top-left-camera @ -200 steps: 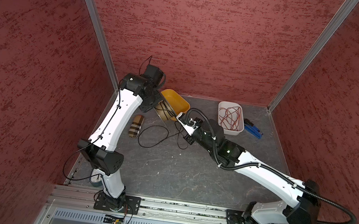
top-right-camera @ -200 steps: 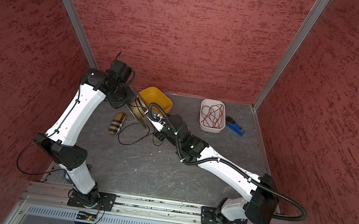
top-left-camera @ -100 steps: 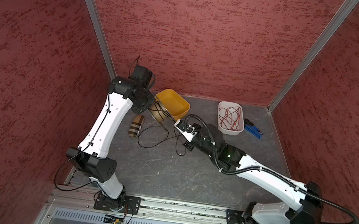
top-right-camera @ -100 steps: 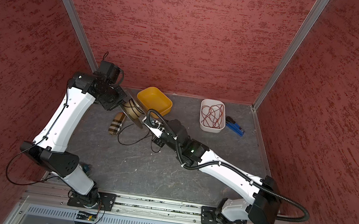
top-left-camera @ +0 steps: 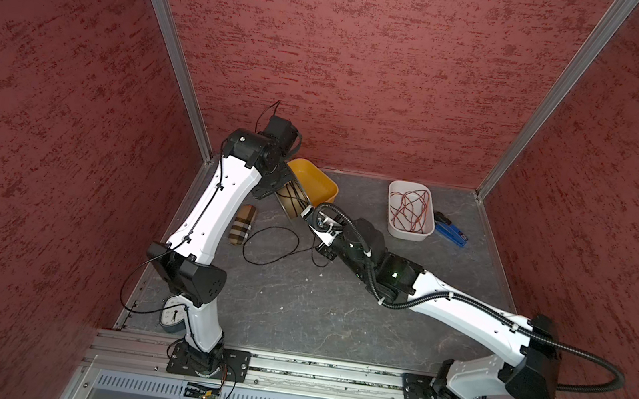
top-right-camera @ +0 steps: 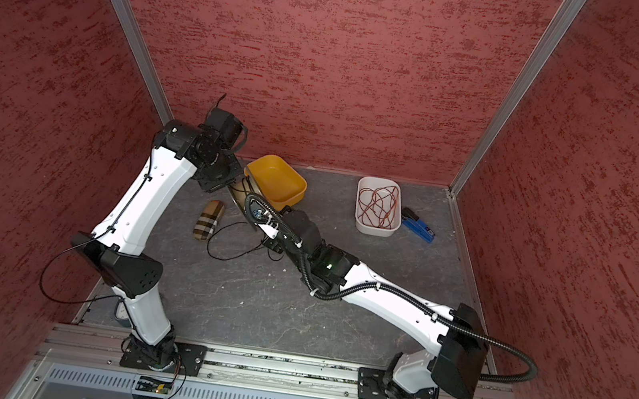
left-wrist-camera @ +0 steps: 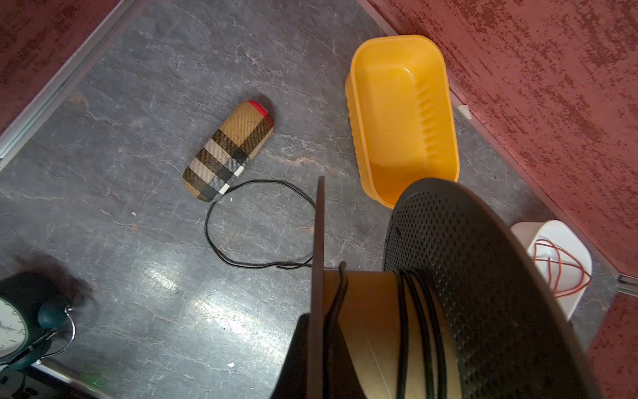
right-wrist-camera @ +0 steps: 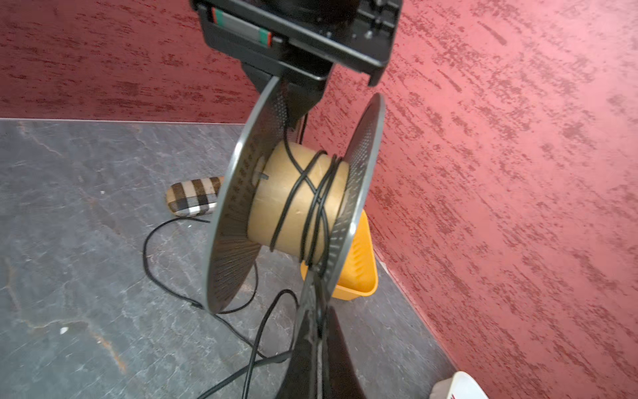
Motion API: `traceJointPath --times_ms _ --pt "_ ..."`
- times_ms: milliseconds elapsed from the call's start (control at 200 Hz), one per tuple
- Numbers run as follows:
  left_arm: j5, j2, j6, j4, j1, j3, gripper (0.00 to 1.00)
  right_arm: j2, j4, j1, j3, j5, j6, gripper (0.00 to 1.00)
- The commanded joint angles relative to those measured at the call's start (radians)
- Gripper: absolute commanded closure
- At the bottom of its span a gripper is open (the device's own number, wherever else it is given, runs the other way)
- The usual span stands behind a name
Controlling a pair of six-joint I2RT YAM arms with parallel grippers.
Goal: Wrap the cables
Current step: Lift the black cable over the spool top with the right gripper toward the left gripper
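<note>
The spool [top-left-camera: 292, 201] [top-right-camera: 241, 194] has grey perforated flanges and a brown cardboard core [right-wrist-camera: 297, 200]. It hangs above the floor beside the yellow bin. My left gripper [left-wrist-camera: 319, 321] [top-left-camera: 275, 188] is shut on one flange. The cables are one thin black wire: several turns cross on the core [left-wrist-camera: 373, 311], and the slack lies in a loop on the floor [top-left-camera: 270, 244] [top-right-camera: 232, 243] [left-wrist-camera: 206, 224] [right-wrist-camera: 144, 247]. My right gripper [right-wrist-camera: 316, 311] [top-left-camera: 307, 212] is shut on the wire just below the spool's other flange.
A yellow bin [top-left-camera: 314, 179] stands behind the spool near the back wall. A plaid glasses case [top-left-camera: 242, 225] lies left of the wire loop. At the back right are a white tray [top-left-camera: 389, 201] of red wires and a blue stapler [top-left-camera: 450, 230]. An alarm clock [top-left-camera: 172, 315] sits by the left arm's base.
The left arm swung the spool out to the left and has come back right, close to the yellow bin. The right gripper stayed at the spool with the wire in it.
</note>
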State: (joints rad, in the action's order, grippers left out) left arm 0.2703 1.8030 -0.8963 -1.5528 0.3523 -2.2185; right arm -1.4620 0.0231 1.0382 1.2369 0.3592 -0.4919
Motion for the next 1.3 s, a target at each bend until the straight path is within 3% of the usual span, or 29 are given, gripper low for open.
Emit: traceJointPath --times_ms 0,235,351,591,807,992,1292 --pt "0.126 0.007 0.037 -0.012 0.005 -0.027 1.0 0.014 -0.129 0.019 0.056 0.121 -0.036 1.0" --pt "0.128 0.034 0.125 -0.047 0.024 -0.064 1.0 -0.026 -0.168 0.014 0.071 0.204 -0.024 1.0" --pt "0.039 0.049 0.222 -0.037 0.034 -0.084 1.0 -0.051 -0.167 0.004 0.108 0.192 -0.022 1.0" --pt "-0.018 0.047 0.305 -0.017 0.042 -0.08 1.0 -0.082 -0.07 -0.057 0.211 0.041 0.074 0.94" --pt "-0.039 0.041 0.384 -0.019 0.045 -0.084 1.0 -0.113 0.0 -0.106 0.257 -0.006 0.133 0.92" --pt "-0.052 0.04 0.404 -0.025 0.043 -0.087 1.0 -0.103 -0.01 -0.121 0.246 -0.025 0.129 0.92" --pt "-0.12 0.07 0.445 -0.029 0.062 -0.113 1.0 -0.108 -0.002 -0.152 0.254 -0.173 0.159 0.86"
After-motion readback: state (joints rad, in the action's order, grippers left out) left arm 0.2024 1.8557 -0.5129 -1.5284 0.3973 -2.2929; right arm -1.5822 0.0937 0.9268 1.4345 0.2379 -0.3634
